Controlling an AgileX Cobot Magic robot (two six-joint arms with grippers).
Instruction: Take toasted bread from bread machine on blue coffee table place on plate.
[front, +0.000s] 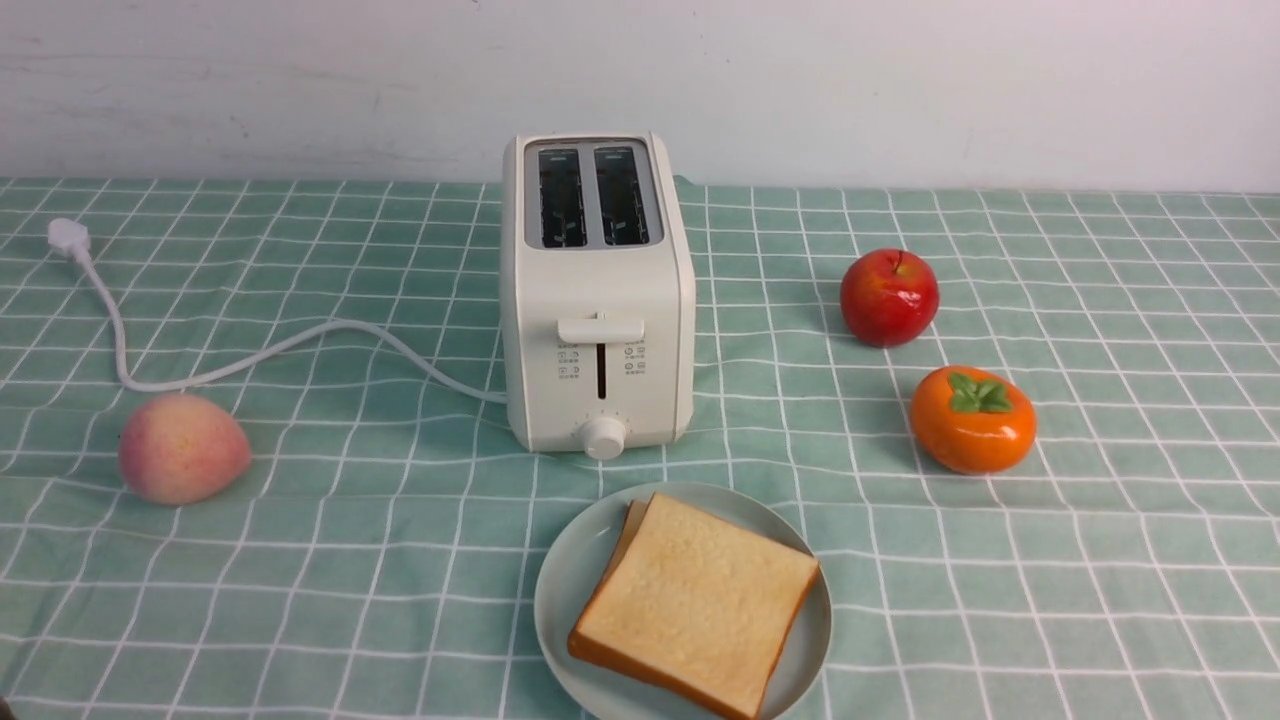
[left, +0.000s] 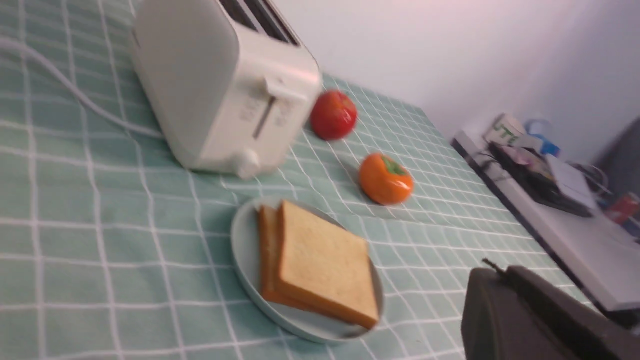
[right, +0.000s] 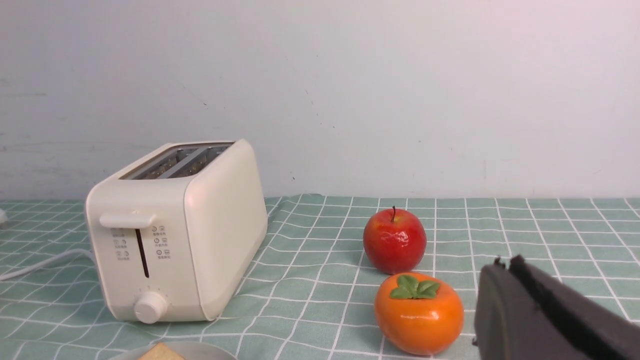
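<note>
Showing only at the corner of each wrist view, the dark left gripper (left: 492, 267) and the dark right gripper (right: 505, 264) both have their jaws pressed together with nothing between them, and neither touches anything on the table; nearest on the wrinkled pale teal-green cloth with its white grid, which covers the blue coffee table (front: 1100, 620), sits the round pale blue-green plate (front: 560, 610), at the near edge and about centre; the toasted bread (front: 700, 600), two square golden slices with orange-brown crust, lies flat on it in a stack, the lower slice peeking out at the far left side; farther back on the left rests a pink-yellow peach (front: 183, 448), and on the right an orange persimmon (front: 972, 435) with a green leaf cap; just beyond the plate stands the cream-white two-slot bread machine (front: 600, 330), both slots empty and its front lever up; its white power cord (front: 250, 358) trails left to a white plug (front: 68, 238) lying on the cloth; a shiny red apple (front: 889, 297) sits right of the bread machine, beyond the persimmon; a plain white wall (front: 900, 80) closes the far side.
</note>
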